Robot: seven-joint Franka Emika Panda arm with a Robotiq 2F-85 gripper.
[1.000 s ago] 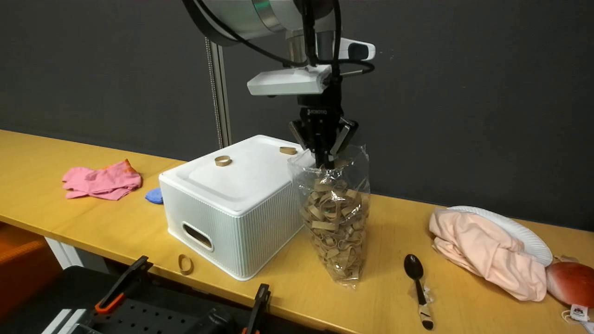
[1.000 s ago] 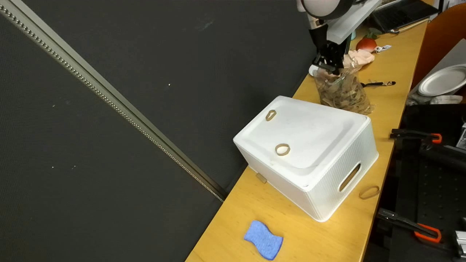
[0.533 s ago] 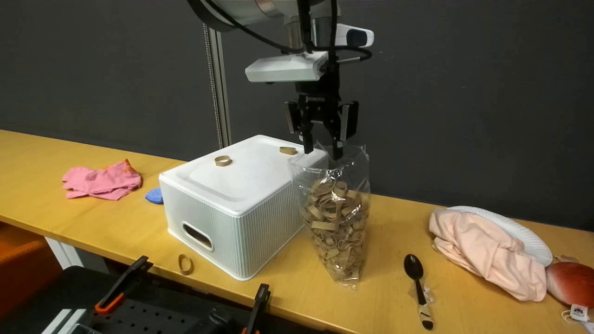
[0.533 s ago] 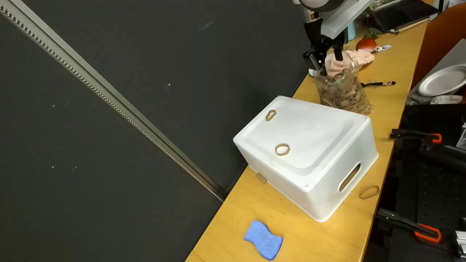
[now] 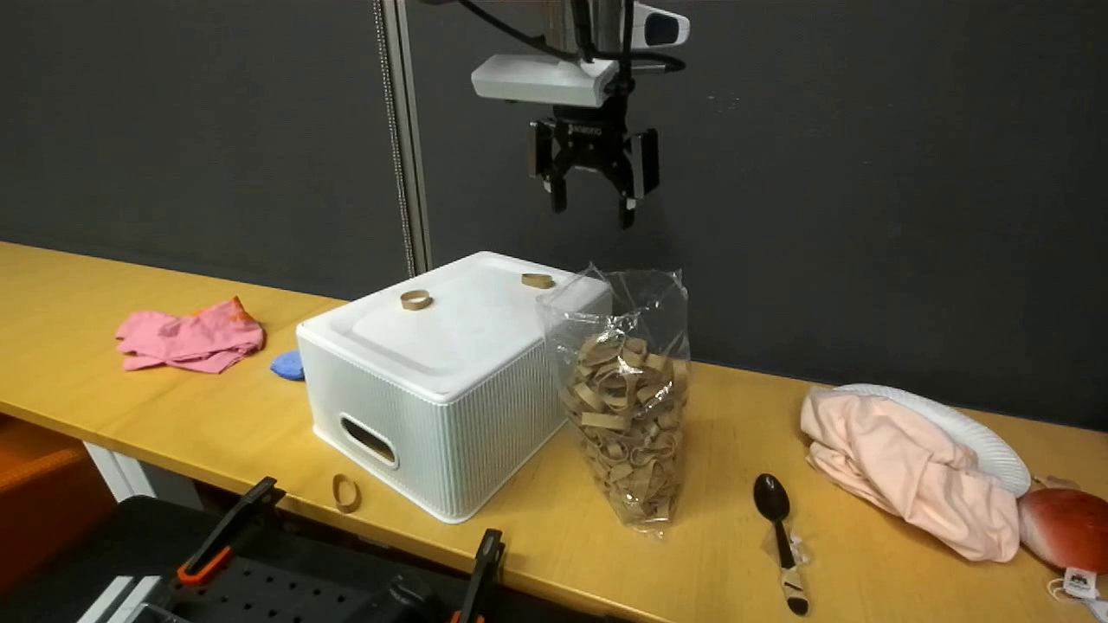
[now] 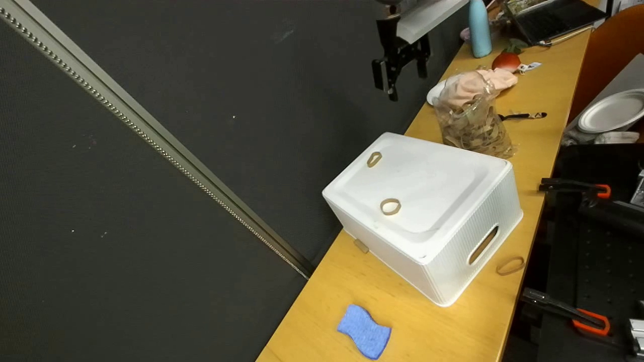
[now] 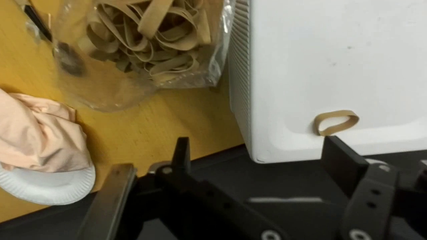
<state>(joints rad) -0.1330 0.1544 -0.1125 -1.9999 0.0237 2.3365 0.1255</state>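
Claw (image 5: 593, 216) rose clear of the bag (image 5: 616, 325), fingers (image 5: 559, 197) apart; I figured a low swing could snag it and spill bands (image 5: 623, 424).

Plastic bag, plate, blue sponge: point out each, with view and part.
Plastic bag (image 5: 656, 318): in an exterior view, on its clear upper wall.
Plate (image 7: 50, 188): in the wrist view, on its exposed rim.
Blue sponge (image 6: 365, 332): in an exterior view, middle of its top face.
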